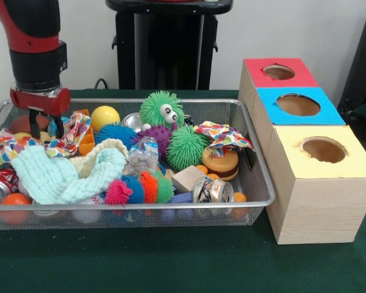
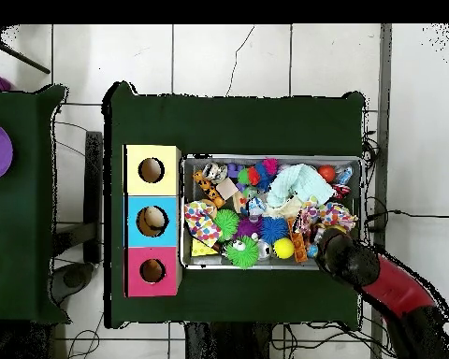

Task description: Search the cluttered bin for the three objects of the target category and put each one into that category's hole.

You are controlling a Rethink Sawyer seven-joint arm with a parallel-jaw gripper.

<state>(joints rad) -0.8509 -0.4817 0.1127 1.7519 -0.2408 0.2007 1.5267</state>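
Cluttered bin [image 1: 256, 201]: on green table, just beside three boxes with red [image 1: 279, 72], blue [image 1: 298, 104] and yellow [image 1: 323, 149] holes. Still packed; in overhead view, something inside blue hole, identity unclear. Gripper [image 1: 46, 127]: low over bin's corner, fingers fully open, nothing visibly held. Obstructions: mint cloth [image 1: 64, 174], patterned fabric [image 1: 73, 135], spiky balls [image 1: 186, 148] covering smaller items.

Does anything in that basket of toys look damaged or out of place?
Yes: crushed drink cans lie among the toys, one at the wire basket's front right, another at its left edge. Nothing has spilled onto the table.
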